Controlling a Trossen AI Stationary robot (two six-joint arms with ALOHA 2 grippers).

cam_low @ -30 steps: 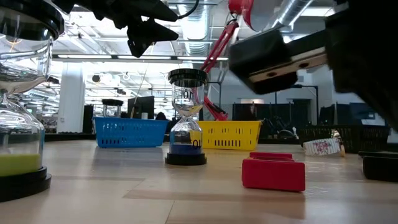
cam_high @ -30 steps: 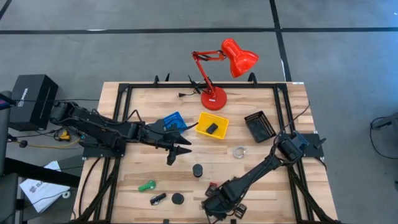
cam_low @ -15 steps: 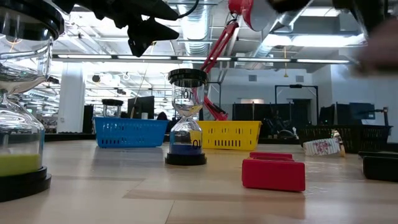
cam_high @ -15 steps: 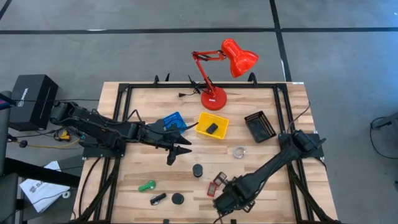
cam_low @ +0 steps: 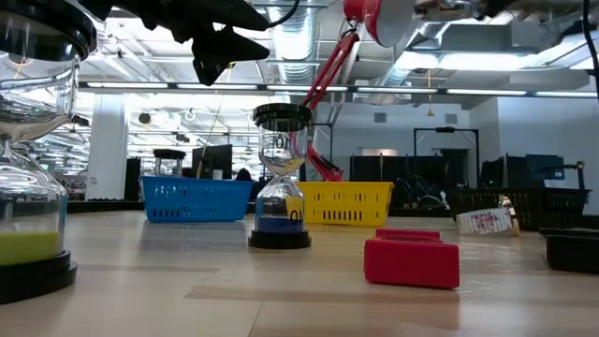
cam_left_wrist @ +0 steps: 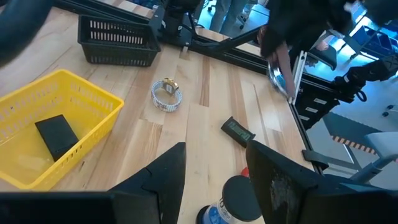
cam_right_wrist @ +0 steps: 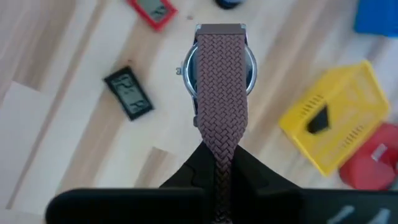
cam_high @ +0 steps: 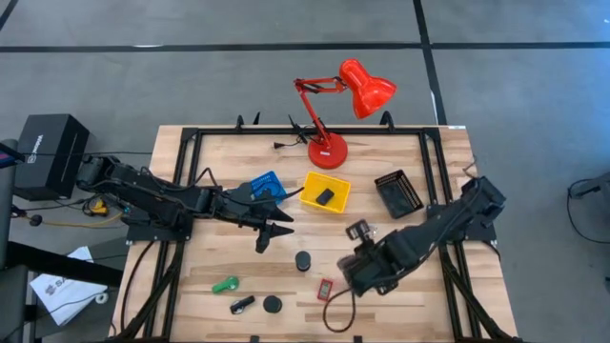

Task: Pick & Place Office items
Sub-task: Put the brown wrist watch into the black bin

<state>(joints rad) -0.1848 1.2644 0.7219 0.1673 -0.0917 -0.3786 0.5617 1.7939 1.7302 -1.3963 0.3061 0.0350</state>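
Observation:
My right gripper [cam_high: 356,235] is above the table's middle, shut on a wristwatch [cam_right_wrist: 221,65] with a brown braided strap. Below it lie a red rectangle [cam_right_wrist: 152,11], which also shows in the high view [cam_high: 325,289], and a small black display block [cam_right_wrist: 129,93]. A black block [cam_high: 325,196] lies in the yellow tray [cam_high: 313,181]. My left gripper [cam_high: 281,225] is open and empty, in the air left of the yellow tray. A green clip [cam_high: 225,284] and two hourglasses [cam_high: 303,260] [cam_high: 273,304] are on the near part of the table. A second wristwatch with a silver metal band lies flat on the wood. My right gripper pinches the watch's braided strap [cam_right_wrist: 217,155] between its two fingers, with the strap running along the fingers. The fingers slant down from above. The watch case [cam_right_wrist: 221,65] sticks out beyond the fingertips, lifted clear of the table.
A red desk lamp [cam_high: 329,151] stands at the far edge. A blue tray [cam_high: 262,184] sits beside the yellow one, and a black basket [cam_high: 397,192] is at the far right. A small black item [cam_high: 242,305] lies near the front edge.
My right gripper has risen from the table's near edge and gone toward the far edge and the yellow tray, carrying the watch. In the low view the arm has gone up out of the picture. The red rectangle now lies uncovered on the near part of the table.

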